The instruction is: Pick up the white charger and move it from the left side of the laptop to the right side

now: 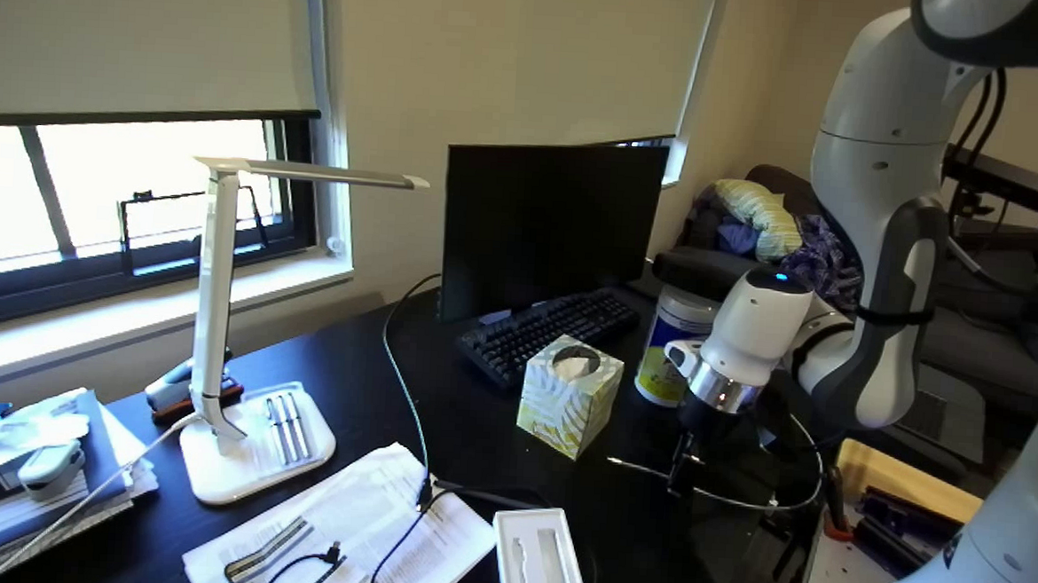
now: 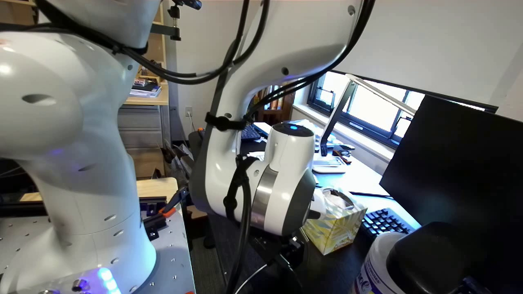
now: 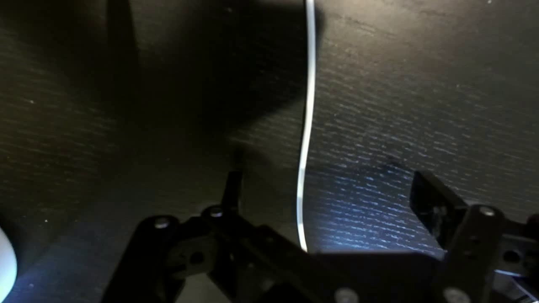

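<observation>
A: Begin nearest us, please.

B: Item: papers [image 1: 357, 505], flat on the desk [image 1: 476, 440], with a shallow white box [image 1: 543, 559] just beside them. Both sit apart from the arm [image 1: 881, 168], whether by plan or by chance I can't say.

A: Next?

B: Item: one gripper [image 3: 327, 185], low over the desk, fingers [image 3: 433, 200] spread well apart, grasping nothing. The charger's white cable [image 3: 311, 63] runs between them, touching neither.

A: Why so wide for so thin a thing?

B: My guess: room to spare on both sides, which suits taking the cable up or leaving it down alike. One look doesn't settle which.

A: The charger itself?

B: Item, incomplete: one end of the cable lies near the tissue box [image 1: 567, 401], the rest curves off on the arm's side. The plug block I can't make out from here.

A: Farther off?

B: Item: that tissue box, in front of the keyboard [image 1: 525, 336]. Item: a tub [image 1: 659, 379] with a coloured label, near it, behind the arm's end. Probably kept there for a sitter's reach. Item: the black keyboard, set before a dark screen [image 1: 549, 226], likely for typing; I take the pair for a desktop computer [image 1: 574, 250]. Which side of it the cable counts as lying on, I can't tell.
</observation>
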